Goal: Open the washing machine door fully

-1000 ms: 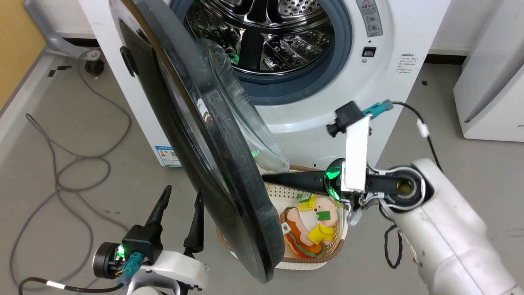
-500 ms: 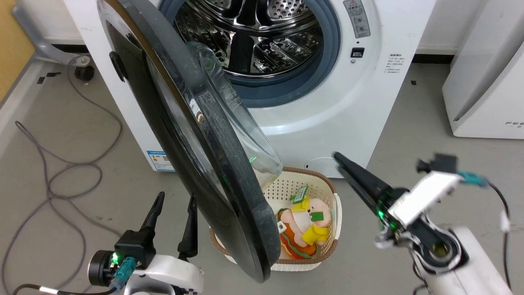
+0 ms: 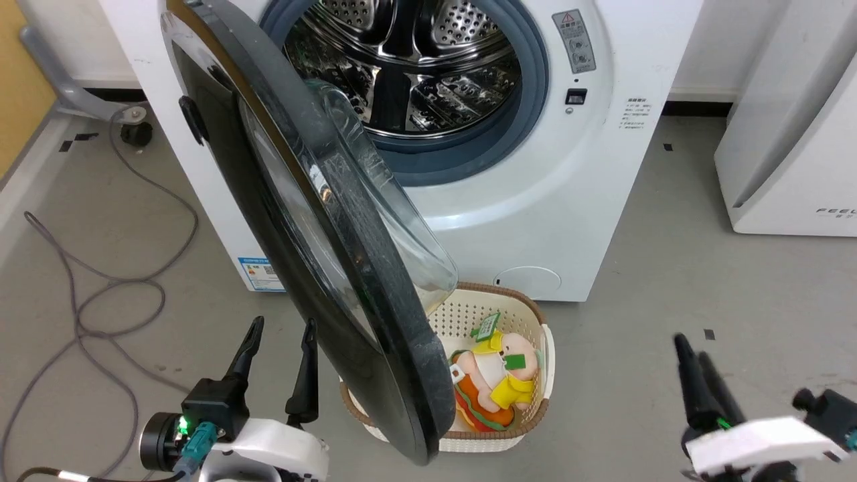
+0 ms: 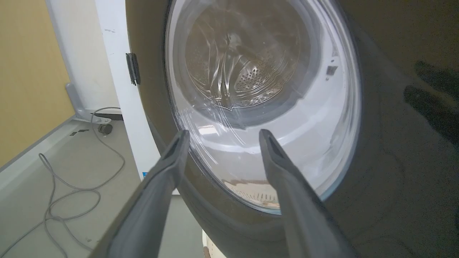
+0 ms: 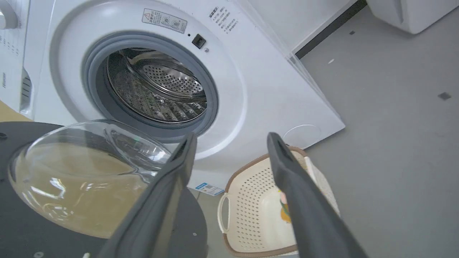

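Observation:
The washing machine door [image 3: 392, 335], a black disc with a clear glass bowl [image 3: 375, 201], stands swung out from the white washer [image 3: 576, 201] on its left hinge, roughly edge-on to me. My left gripper [image 3: 282, 328] is open at the lower left, just outside the door's outer face, touching nothing. In the left wrist view its fingertips [image 4: 223, 133] point at the door's round window [image 4: 265, 89] from close by. My right gripper [image 3: 691, 348] is at the lower right, far from the door. Its fingers [image 5: 233, 137] stand apart and empty, facing the door's inner side [image 5: 21, 222].
The steel drum opening [image 3: 408, 73] with its grey rubber ring is exposed. A cream basket [image 3: 535, 314] holding a plush toy [image 3: 499, 375] sits on the floor under the door's edge. Grey cables [image 3: 100, 294] loop at left. A white appliance [image 3: 790, 134] stands at right.
My right arm pulled back from the door's inner face above the basket to the lower right, and its gripper opened. The camera shifted a little. Door and left gripper look unchanged.

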Available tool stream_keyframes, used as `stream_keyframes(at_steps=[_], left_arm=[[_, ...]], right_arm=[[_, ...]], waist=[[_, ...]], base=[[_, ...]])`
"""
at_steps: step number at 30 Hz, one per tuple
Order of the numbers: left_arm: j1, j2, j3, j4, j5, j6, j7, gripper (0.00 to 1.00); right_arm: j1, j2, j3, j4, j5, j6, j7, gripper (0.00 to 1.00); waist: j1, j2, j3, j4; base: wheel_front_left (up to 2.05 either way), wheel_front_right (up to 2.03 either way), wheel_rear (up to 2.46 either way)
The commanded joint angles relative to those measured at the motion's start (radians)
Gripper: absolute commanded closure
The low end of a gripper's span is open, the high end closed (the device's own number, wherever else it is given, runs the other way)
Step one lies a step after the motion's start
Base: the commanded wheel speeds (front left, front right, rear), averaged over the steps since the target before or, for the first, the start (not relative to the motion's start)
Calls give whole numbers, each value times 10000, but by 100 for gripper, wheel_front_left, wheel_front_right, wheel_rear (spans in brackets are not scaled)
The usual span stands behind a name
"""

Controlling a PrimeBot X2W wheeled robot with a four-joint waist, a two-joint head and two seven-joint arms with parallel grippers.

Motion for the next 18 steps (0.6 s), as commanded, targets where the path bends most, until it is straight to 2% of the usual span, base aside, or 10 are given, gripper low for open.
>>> stream_keyframes(at_steps=[1, 6, 11, 15, 18], left_arm=[[173, 15, -11, 35, 14, -13, -53, 0], [275, 15, -3, 36, -12, -17, -53, 0], [350, 15, 47, 11, -30, -18, -53, 0], [371, 15, 87, 26, -23, -26, -53, 0], [373, 15, 107, 36, -20, -32, -53, 0]], right_arm=[[168, -169, -126, 98, -761, 10, -295, 0], [534, 238, -1284, -273, -3537, 10, -716, 0], [964, 939, -2504, -2170, -6091, 10, -740, 0], [1415, 1185, -2400, -3210, -7513, 10, -742, 0], [1597, 1229, -2204, -3554, -8151, 10, -673, 0]], waist=[[0, 0, -47, -4], [0, 0, -201, -15], [0, 0, -280, -31], [0, 0, -322, -34], [0, 0, -353, -36]], base=[[0, 0, 0], [0, 0, 0], [0, 0, 0], [0, 0, 0], [0, 0, 0]])
